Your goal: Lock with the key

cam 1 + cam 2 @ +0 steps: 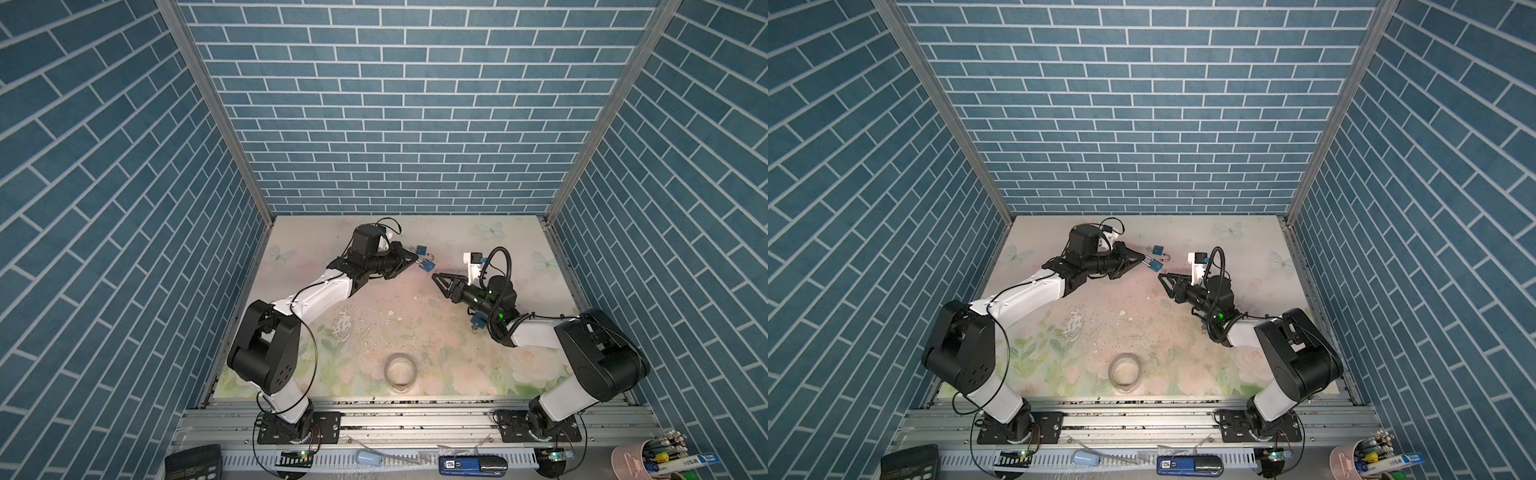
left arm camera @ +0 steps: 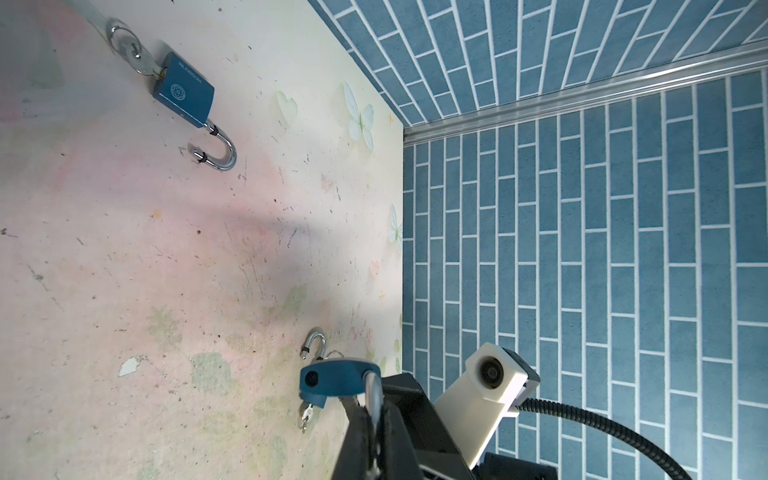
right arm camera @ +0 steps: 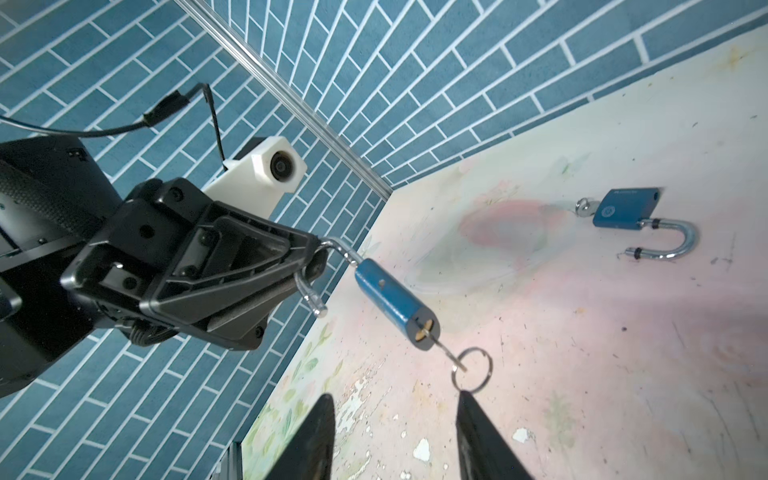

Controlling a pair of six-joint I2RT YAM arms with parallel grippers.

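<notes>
Three blue padlocks noted: the held padlock [image 3: 390,299] hangs above the surface [image 3: 582,353], its shackle [image 3: 345,251] pinched in the left hand [image 3: 313,262], with the key [image 3: 446,352] seated in its keyway. The right hand [image 3: 401,436] stands spread just beside the key's ring [image 3: 489,368]; contact cannot be confirmed. The other two padlocks lie apart on the surface, shackles open.
</notes>
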